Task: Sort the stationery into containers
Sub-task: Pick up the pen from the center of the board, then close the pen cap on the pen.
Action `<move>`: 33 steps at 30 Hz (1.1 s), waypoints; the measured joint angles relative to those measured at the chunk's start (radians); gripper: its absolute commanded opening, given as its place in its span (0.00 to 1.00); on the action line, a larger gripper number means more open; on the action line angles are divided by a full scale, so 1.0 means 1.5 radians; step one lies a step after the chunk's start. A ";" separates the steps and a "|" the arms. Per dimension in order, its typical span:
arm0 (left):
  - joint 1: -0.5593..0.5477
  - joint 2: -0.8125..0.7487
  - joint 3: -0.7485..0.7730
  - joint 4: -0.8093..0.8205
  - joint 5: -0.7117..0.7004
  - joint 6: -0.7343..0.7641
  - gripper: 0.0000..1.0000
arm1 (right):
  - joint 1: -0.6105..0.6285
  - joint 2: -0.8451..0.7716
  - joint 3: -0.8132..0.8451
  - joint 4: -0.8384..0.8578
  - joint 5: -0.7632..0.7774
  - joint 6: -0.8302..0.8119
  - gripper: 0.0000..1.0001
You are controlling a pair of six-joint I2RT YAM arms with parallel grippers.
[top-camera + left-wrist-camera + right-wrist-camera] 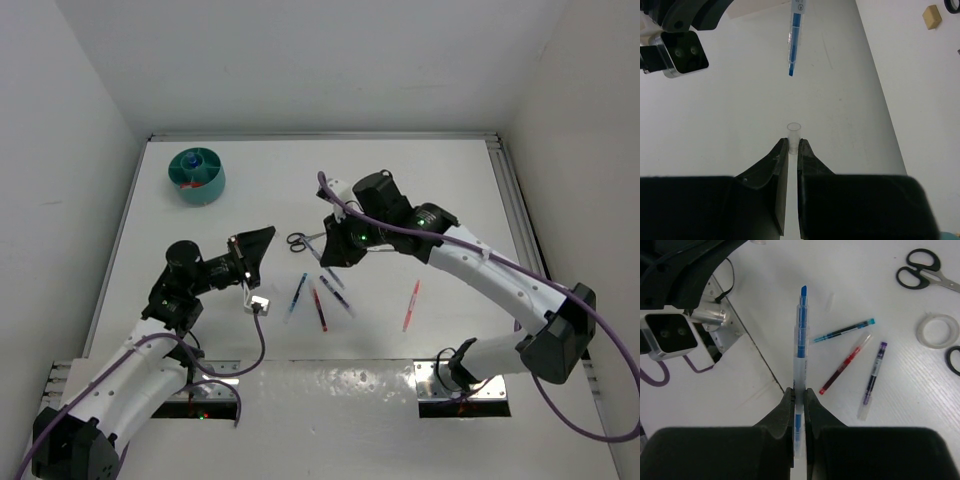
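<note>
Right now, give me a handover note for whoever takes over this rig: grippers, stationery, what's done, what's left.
Left gripper: shut on a small clear cap. Right gripper: shut on a blue pen, tip toward the left gripper.
On the table: teal-tipped pen, red pen, purple pen, second red pen off to the right, scissors, tape roll, beige eraser.
Done: teal organiser holds something blue and something red.
Left: probably cap the blue pen, then move it and everything loose into the organiser.

Teal organiser [205, 190] far-left on white table [430, 190]; red pen [411, 305] near right arm [500, 275].
</note>
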 measured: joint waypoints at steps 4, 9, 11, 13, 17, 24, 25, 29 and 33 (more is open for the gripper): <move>0.000 0.000 0.005 -0.002 0.007 0.010 0.00 | 0.019 0.010 0.006 0.007 -0.010 0.014 0.00; -0.002 0.000 0.012 -0.009 0.009 0.014 0.00 | 0.037 0.012 0.006 0.029 -0.011 0.034 0.00; -0.002 0.000 0.012 -0.012 0.009 0.014 0.00 | 0.041 0.012 0.006 0.036 -0.011 0.039 0.00; -0.002 0.000 0.012 -0.015 0.010 0.014 0.00 | 0.043 0.012 0.006 0.044 -0.011 0.043 0.00; -0.003 0.002 0.014 -0.017 0.013 0.014 0.00 | 0.045 0.012 0.006 0.054 -0.011 0.048 0.00; -0.006 0.005 0.016 -0.019 0.014 0.014 0.00 | 0.045 0.012 0.006 0.064 -0.011 0.053 0.00; -0.006 0.006 0.016 -0.019 0.014 0.014 0.00 | 0.045 0.012 0.006 0.064 -0.011 0.054 0.00; -0.006 0.012 0.018 -0.018 0.013 0.014 0.00 | 0.048 0.013 0.006 0.064 -0.011 0.055 0.00; -0.007 0.021 0.019 -0.010 0.011 0.013 0.00 | 0.049 0.013 0.006 0.065 -0.012 0.056 0.00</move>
